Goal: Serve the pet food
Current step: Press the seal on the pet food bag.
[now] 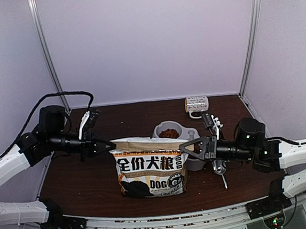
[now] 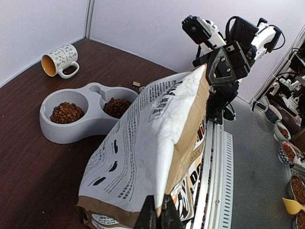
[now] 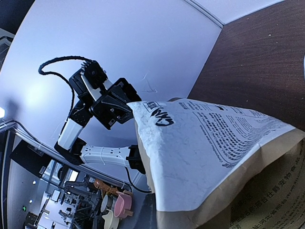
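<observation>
Behind the bag (image 1: 151,171), just right of the middle of the brown surface (image 1: 78,180), the pet food (image 2: 66,112) lies in a grey double bowl (image 2: 62,136). It is a loose heap of small reddish-brown pellets, and the left wrist view shows a low mound in each of the two compartments. From above, only one filled compartment shows clearly over the top of the bag.

The bag stands upright, tan and white with black print and the word "DOG" on its near face. The left pincer (image 1: 111,146) is clamped tight on the bag's top left corner, its fingers pressed together on the paper edge. The right pincer (image 1: 184,147) is closed on the top right corner in the same way, so the bag's top is held between the two.

The food touches neither pincer. It sits farther back than both of them, beyond the bag's top edge, and closer to the right pincer than to the left one. A patterned mug (image 2: 59,59) lies on its side beyond the bowl, near the back wall.
</observation>
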{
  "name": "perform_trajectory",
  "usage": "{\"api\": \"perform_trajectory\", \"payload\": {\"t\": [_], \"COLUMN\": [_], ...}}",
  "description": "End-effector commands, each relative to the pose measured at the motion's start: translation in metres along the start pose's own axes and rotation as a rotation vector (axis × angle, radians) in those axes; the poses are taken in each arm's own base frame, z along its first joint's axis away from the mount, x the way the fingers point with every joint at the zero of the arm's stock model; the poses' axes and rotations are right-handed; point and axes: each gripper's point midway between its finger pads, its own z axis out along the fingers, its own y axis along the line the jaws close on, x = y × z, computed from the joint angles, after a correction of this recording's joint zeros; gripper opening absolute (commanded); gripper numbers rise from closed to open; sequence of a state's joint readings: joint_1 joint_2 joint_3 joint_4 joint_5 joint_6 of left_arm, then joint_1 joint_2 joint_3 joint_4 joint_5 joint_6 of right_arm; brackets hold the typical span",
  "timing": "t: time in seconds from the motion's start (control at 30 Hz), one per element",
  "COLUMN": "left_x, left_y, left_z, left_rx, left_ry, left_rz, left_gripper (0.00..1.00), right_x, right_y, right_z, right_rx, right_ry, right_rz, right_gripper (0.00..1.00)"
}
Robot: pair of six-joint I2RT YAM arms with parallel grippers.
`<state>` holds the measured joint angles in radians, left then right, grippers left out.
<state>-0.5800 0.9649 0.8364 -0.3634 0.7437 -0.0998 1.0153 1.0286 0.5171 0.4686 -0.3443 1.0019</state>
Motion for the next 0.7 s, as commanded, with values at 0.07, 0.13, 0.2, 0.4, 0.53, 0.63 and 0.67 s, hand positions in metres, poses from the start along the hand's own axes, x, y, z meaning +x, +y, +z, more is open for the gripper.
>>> {"api": "perform_trajectory", "payload": {"t": [0.07,0.13,0.2,0.4,0.53,0.63,0.67], "left_x": [-0.023,-0.023,-0.024,-0.027,-0.026,-0.027,-0.028], "left_y": [0.0,-0.008,-0.015,-0.021,-0.022,-0.023,-0.024], "left_z": [-0.017,-0.014,-0.011,-0.012,-0.014,-0.015,-0.015], "left_rx": [-0.051,0.01,0.069,0.097,0.101,0.1,0.103], "left_ry": [-0.125,-0.119,-0.108,-0.127,-0.136,-0.147,-0.153], "left_rz": [0.071,0.072,0.069,0.084,0.085,0.086,0.087], "left_gripper": [0.0,0.0,0.0,0.0,0.0,0.0,0.0], "right_x": [-0.034,-0.031,-0.022,-0.025,-0.037,-0.046,-0.049], "right_y": [0.035,0.043,0.046,0.069,0.083,0.095,0.096], "right_z": [-0.018,-0.017,-0.017,-0.032,-0.028,-0.017,-0.012], "right_rx": [-0.049,-0.03,0.007,0.116,0.149,0.131,0.133], "right_ry": [-0.122,-0.061,0.035,0.217,0.269,0.28,0.284], "right_rz": [-0.125,-0.188,-0.254,-0.461,-0.567,-0.632,-0.645], "right_gripper": [0.0,0.11,0.31,0.64,0.68,0.71,0.71]}}
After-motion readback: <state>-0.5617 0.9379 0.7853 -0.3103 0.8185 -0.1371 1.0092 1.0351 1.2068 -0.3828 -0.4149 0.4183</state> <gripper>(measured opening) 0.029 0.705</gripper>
